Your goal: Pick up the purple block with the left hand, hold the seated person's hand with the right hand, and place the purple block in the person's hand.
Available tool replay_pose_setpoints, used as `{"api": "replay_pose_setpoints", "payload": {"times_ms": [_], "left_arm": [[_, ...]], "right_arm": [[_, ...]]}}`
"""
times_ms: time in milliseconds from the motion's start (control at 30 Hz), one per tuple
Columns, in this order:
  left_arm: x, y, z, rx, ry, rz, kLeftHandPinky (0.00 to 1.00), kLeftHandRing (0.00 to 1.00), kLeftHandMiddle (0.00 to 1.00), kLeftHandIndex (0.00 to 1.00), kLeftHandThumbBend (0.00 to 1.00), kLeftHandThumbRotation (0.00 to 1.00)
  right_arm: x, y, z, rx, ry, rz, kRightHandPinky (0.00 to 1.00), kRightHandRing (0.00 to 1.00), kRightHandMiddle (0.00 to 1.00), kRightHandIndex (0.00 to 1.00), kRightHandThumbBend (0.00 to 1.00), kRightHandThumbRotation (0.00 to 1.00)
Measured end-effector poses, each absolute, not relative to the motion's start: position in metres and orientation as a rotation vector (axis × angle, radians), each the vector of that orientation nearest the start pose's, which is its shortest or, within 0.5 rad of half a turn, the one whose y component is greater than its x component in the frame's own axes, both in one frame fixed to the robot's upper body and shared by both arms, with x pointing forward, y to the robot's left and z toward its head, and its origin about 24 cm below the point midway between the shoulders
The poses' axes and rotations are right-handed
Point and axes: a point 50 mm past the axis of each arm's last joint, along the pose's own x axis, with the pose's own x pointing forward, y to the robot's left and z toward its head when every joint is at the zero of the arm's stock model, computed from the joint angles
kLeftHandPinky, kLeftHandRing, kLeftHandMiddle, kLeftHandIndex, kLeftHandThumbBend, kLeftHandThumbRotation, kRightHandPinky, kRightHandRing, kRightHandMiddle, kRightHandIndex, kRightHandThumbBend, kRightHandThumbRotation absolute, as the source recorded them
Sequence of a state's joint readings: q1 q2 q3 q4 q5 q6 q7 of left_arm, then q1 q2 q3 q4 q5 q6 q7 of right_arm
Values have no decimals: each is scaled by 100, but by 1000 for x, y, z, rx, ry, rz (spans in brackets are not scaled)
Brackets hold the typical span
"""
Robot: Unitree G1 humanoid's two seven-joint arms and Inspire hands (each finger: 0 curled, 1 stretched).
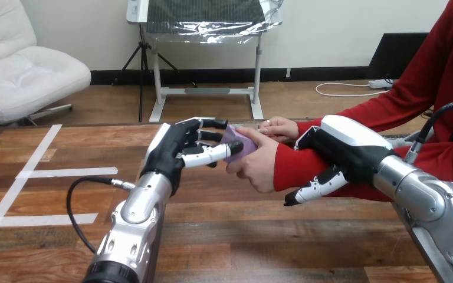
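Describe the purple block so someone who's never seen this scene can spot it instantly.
Look above the middle of the wooden table, where the robot's left hand meets the person's nearer hand. The purple block sits between them, pinched by the left hand's thumb and fingers and touching that hand. It is the only purple thing there, pale against the black-and-white fingers.

left hand [180, 147] up, fingers [211, 124] and thumb in a curled pinch; right hand [345, 144] palm-down opposite
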State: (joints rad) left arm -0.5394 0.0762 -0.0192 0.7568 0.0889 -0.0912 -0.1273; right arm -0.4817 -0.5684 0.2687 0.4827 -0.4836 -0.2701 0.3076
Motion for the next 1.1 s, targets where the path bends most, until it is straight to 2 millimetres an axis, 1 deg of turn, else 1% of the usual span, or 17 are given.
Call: {"api": "replay_pose_setpoints", "payload": {"times_ms": [133,267,533,633,733,833,867,1100], "left_arm": [[340,124,31,202,137,-265,82,91,92,91,56,66],[338,123,31,199,127,-278,88,92,93,92,55,70],[333,124,31,194,114,-284,92,93,94,92,56,74],[331,125,31,195,109,-281,94,94,94,92,60,77],[329,126,31,196,104,-278,95,95,94,93,63,79],[327,128,32,197,98,-274,98,97,95,93,65,81],[327,129,32,199,95,-273,98,97,96,93,67,82],[324,134,35,212,73,-267,100,99,96,93,70,85]], "right_arm": [[330,-196,80,-1144,-29,545,26,29,34,34,91,29],[329,-198,81,-1142,-21,553,26,30,35,35,94,29],[328,-200,81,-1137,2,580,28,32,37,39,97,32],[328,-201,81,-1135,12,592,29,33,40,42,99,34],[328,-202,81,-1137,23,605,32,36,43,46,100,38],[327,-202,80,-1141,36,620,35,41,47,51,100,44],[327,-202,80,-1143,40,626,38,44,50,55,100,49],[325,-203,80,-1168,70,672,45,54,60,65,100,63]]}}
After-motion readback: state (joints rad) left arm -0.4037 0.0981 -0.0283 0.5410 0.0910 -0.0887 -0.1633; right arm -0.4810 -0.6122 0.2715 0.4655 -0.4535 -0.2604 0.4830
